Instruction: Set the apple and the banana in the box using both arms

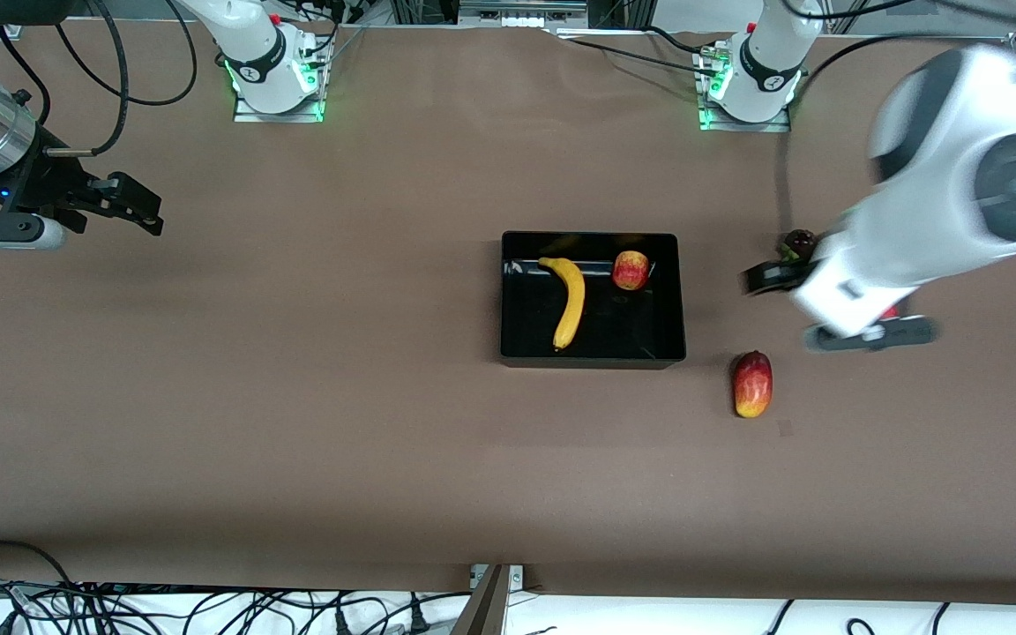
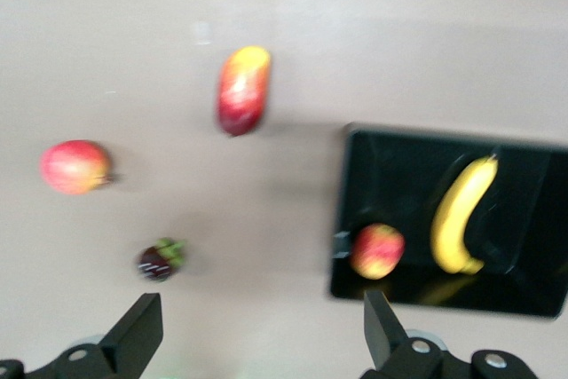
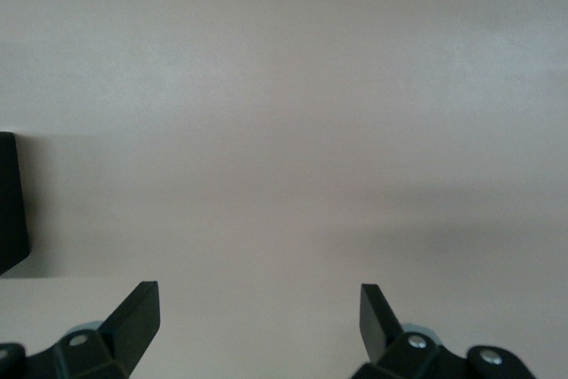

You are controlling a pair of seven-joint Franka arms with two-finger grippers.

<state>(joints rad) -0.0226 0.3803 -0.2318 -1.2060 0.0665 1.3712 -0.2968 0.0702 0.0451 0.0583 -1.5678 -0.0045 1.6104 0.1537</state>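
Note:
The black box [image 1: 640, 331] sits mid-table. The banana [image 1: 570, 300] lies in it and the small red-yellow apple [image 1: 631, 270] sits in its corner toward the left arm's end. My left gripper [image 1: 781, 304] hangs open and empty over the table beside the box, toward the left arm's end. Its wrist view [image 2: 260, 308] shows the box [image 2: 532, 219], the apple [image 2: 377, 250] and the banana [image 2: 461, 215]. My right gripper [image 1: 148, 212] is open and empty over bare table at the right arm's end. Its wrist view [image 3: 257, 295] shows only a corner of the box [image 3: 9, 201].
An elongated red-yellow fruit [image 1: 752, 383] [image 2: 242, 89] lies on the table nearer the front camera than the left gripper. A dark purple fruit [image 1: 799, 241] [image 2: 160, 259] sits by the left arm. A pink-red fruit [image 2: 75, 166] is mostly hidden under that arm in the front view.

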